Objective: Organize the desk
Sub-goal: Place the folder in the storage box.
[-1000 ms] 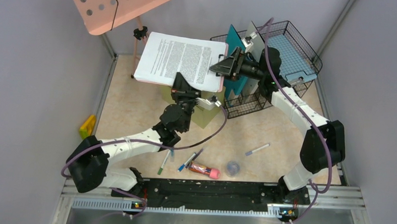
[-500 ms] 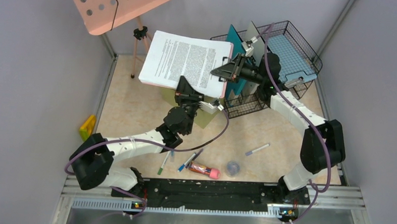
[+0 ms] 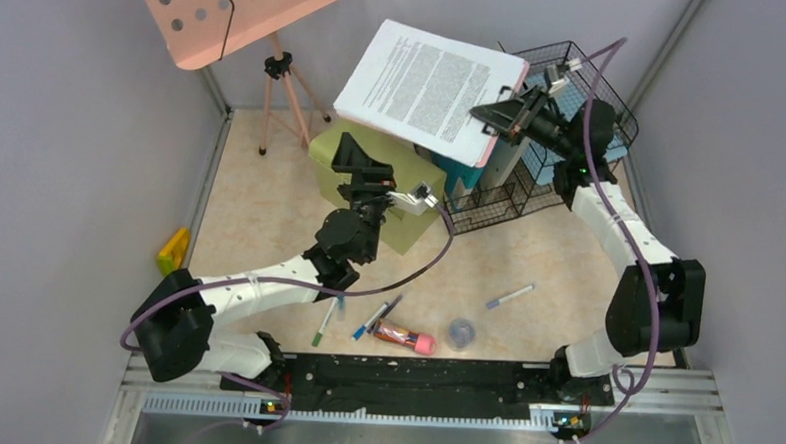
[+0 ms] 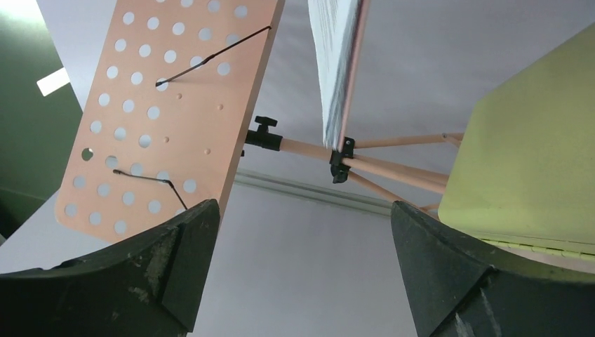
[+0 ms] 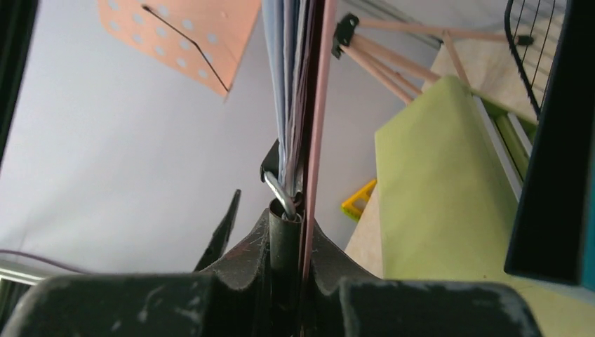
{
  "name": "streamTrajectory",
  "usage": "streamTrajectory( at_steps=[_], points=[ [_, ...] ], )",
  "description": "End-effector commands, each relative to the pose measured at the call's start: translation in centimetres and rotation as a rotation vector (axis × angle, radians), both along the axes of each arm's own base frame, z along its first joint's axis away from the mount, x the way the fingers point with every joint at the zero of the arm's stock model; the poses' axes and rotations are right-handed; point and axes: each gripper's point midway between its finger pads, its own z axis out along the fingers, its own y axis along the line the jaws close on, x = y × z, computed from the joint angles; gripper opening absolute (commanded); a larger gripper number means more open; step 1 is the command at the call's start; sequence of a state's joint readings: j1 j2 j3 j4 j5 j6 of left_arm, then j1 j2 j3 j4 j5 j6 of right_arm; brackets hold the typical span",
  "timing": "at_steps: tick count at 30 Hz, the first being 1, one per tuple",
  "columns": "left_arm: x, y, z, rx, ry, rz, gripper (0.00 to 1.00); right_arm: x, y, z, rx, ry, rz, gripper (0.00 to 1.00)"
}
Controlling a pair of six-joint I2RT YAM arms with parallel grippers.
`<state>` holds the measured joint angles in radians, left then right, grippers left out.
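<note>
A pink clipboard (image 3: 430,84) with printed sheets hangs tilted in the air above the beige desk (image 3: 260,206). My right gripper (image 3: 496,114) is shut on its clip end, next to the wire basket (image 3: 585,90). The right wrist view looks along the board's edge (image 5: 319,84), and the right gripper (image 5: 300,210) pinches the metal clip there. My left gripper (image 3: 364,159) stands open and empty over the olive-green box (image 3: 390,197), below and left of the clipboard. In the left wrist view the left gripper (image 4: 302,210) has its jaws wide apart, and the clipboard (image 4: 340,63) shows edge-on above.
A pink perforated music stand (image 3: 243,10) on a tripod (image 3: 285,87) stands at the back left. Several pens (image 3: 375,319), a pink tube (image 3: 404,335), a white pen (image 3: 509,295) and a small round thing (image 3: 461,332) lie near the front. A yellow object (image 3: 174,249) sits by the left wall.
My left gripper has let go of the clipboard and opened. The right gripper has shut on the clip end and carried the clipboard up and to the right, off the green box.
</note>
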<state>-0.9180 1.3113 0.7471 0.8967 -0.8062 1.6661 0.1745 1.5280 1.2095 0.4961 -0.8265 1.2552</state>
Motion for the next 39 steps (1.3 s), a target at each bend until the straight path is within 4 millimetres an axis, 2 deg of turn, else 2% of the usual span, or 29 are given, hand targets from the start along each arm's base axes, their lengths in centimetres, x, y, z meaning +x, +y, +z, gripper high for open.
streamTrajectory(
  at_steps=[1, 3, 7, 10, 12, 21, 27, 39],
  points=[
    [-1.0, 1.6, 4.3, -0.170, -0.095, 0.006, 0.97, -3.1, -4.0, 10.1, 0.126, -0.258, -0.059, 0.00],
    [-1.1, 1.8, 4.6, -0.178, -0.101, 0.007, 0.98, -2.9, -6.5, 11.3, 0.152, -0.274, -0.120, 0.00],
    [-1.2, 1.9, 4.9, -0.188, -0.106, 0.005, 0.98, -2.5, -13.1, 12.4, 0.210, -0.287, -0.297, 0.00],
    [-1.1, 1.7, 4.9, -0.199, -0.103, -0.001, 0.98, -3.1, -16.9, 12.6, 0.255, -0.296, -0.415, 0.00],
    [-1.0, 1.6, 4.8, -0.207, -0.095, -0.006, 0.98, -3.0, -18.6, 11.9, 0.262, -0.285, -0.481, 0.00],
    [-1.1, 1.7, 3.9, -0.216, -0.078, -0.015, 0.98, -1.8, -23.9, 8.8, 0.229, -0.196, -0.712, 0.00],
    [-1.0, 1.7, 3.4, -0.226, -0.070, -0.012, 0.98, -1.6, -26.6, 6.8, 0.204, -0.143, -0.835, 0.00],
    [-0.8, 1.8, 2.4, -0.204, -0.080, 0.014, 0.98, -0.3, -28.5, 3.6, 0.124, -0.096, -0.928, 0.00]
  ],
)
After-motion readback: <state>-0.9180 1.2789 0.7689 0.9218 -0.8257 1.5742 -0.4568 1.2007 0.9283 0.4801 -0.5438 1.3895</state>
